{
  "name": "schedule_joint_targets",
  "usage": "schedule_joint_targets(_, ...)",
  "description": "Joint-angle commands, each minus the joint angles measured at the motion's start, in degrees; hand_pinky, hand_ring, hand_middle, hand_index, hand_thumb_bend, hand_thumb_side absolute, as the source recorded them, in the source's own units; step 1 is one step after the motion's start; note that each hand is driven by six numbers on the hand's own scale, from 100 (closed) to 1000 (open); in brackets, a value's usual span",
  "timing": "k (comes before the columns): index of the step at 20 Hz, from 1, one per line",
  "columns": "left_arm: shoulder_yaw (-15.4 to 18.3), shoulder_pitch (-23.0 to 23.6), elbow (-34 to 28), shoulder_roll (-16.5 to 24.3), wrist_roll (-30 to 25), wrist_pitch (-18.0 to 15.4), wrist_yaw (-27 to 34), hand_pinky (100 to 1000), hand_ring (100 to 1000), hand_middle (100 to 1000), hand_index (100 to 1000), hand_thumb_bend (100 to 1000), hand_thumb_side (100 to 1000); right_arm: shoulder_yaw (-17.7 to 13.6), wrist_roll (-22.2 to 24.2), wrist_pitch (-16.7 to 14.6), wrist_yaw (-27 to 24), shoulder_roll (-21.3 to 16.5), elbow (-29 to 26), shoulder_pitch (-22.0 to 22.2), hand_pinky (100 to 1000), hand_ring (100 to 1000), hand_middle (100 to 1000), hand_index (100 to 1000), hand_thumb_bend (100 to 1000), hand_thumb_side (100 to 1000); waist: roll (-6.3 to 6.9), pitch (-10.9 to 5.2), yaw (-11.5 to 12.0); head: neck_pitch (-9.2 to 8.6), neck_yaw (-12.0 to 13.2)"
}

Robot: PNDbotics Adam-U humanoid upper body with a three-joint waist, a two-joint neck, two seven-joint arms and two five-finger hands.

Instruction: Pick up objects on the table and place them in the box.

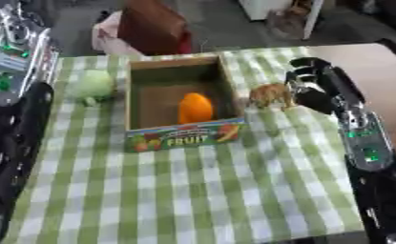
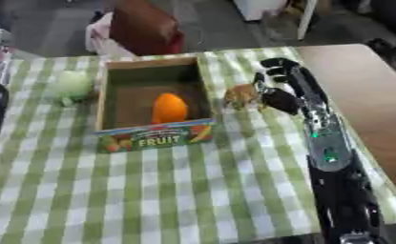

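**Right hand holding still by tan item beside fruit box**

Right of centre in the frame, the robot's black and silver right hand (image 1: 311,90) is reaching in from the right edge and sitting just beside a small tan-brown lumpy item (image 1: 272,95), poss. touching it. Fingers are curling toward the item w/ thumb side low, but whether they are actually clamping on it I cannot tell; it looks more like a pause than a lift, since the item is lying on the cloth. Judging from that, the hand is staying still side-on so the item can be scooped or pinched and carried left over the box wall.

The open brown cardboard box w/ a colourful "FRUIT" label on its front (image 1: 182,135) is standing centre-frame, just left of the tan item, open side up so things can be dropped in. An orange rounded fruit-like object (image 1: 195,107) is already lying inside, near the box's middle. A pale green round cabbage-like object (image 1: 91,86) is waiting outside, upper left, near the box's left wall but apart from it.

The left arm is showing as a dark shape along the left edge of the left eye view; its hand is only partly visible.

Surface: a green and white checked tablecloth (image 1: 192,190) is covering the table, w/ bare tan tabletop (image 2: 359,86) showing at right. Beyond the far edge, a dark reddish-brown shape and grey floor.
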Motion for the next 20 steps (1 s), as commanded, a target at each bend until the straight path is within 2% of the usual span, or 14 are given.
schedule_joint_targets(1, 0.56, -1.84, 6.99, 4.61, 1.49, 1.43, 5.27, 612, 614, 615, 725, 100, 914, 0.03, 0.23, -0.03, -0.21, -0.41, -1.18, -0.86, 831, 823, 787, 799, 100, 321, 0.22, -1.05, -0.17, -0.49, -0.07)
schedule_joint_targets(4, -0.55, -2.83, 16.89, 7.52, 0.85, 2.75, 7.60, 610, 614, 618, 732, 100, 961, 0.18, 0.46, -0.05, -0.07, -0.14, -1.17, -0.67, 831, 823, 787, 799, 100, 322, 0.46, -1.28, -0.65, -0.48, 0.14)
schedule_joint_targets(8, -2.01, -4.73, 28.79, 10.08, -2.59, 3.80, 7.22, 616, 620, 628, 740, 100, 1000, 0.58, 0.89, -0.17, 0.25, 0.21, -1.08, -0.49, 831, 823, 787, 799, 100, 324, 0.79, -1.50, -1.30, -0.45, 0.81)
schedule_joint_targets(12, -4.05, -5.60, 38.56, 10.94, -8.07, 4.40, 2.08, 621, 624, 640, 749, 100, 986, 0.79, 1.20, -0.28, 0.50, 0.49, -1.05, -0.14, 831, 823, 788, 799, 100, 326, 1.02, -1.72, -1.66, -0.24, 0.89)
schedule_joint_targets(14, -5.60, -5.66, 42.65, 11.28, -11.59, 4.20, -5.00, 631, 635, 655, 764, 100, 903, 0.91, 1.36, -0.31, 0.60, 0.58, -1.02, 0.07, 831, 824, 788, 799, 100, 327, 1.09, -1.80, -1.82, -0.13, 0.81)
schedule_joint_targets(15, -6.19, -5.81, 44.62, 11.38, -13.46, 3.95, -10.04, 633, 637, 657, 766, 100, 896, 0.95, 1.44, -0.34, 0.64, 0.61, -1.00, 0.17, 831, 824, 788, 799, 100, 327, 1.10, -1.85, -1.87, -0.08, 0.78)
schedule_joint_targets(16, -6.40, -6.05, 46.25, 11.41, -15.11, 3.44, -15.24, 645, 654, 676, 780, 100, 833, 0.97, 1.49, -0.36, 0.69, 0.64, -0.98, 0.26, 831, 824, 788, 799, 100, 328, 1.11, -1.90, -1.91, 0.00, 0.76)
schedule_joint_targets(17, -6.66, -6.29, 47.72, 11.46, -16.71, 2.74, -21.16, 650, 660, 684, 786, 100, 814, 1.02, 1.55, -0.38, 0.72, 0.69, -0.96, 0.33, 831, 824, 788, 799, 100, 328, 1.13, -1.94, -1.98, 0.08, 0.76)
schedule_joint_targets(20, -5.78, -7.02, 51.44, 11.19, -19.26, 0.94, -38.11, 669, 683, 711, 803, 100, 725, 1.23, 1.78, -0.52, 0.81, 0.93, -0.91, 0.45, 831, 824, 788, 799, 100, 328, 1.15, -2.03, -2.23, 0.19, 0.92)
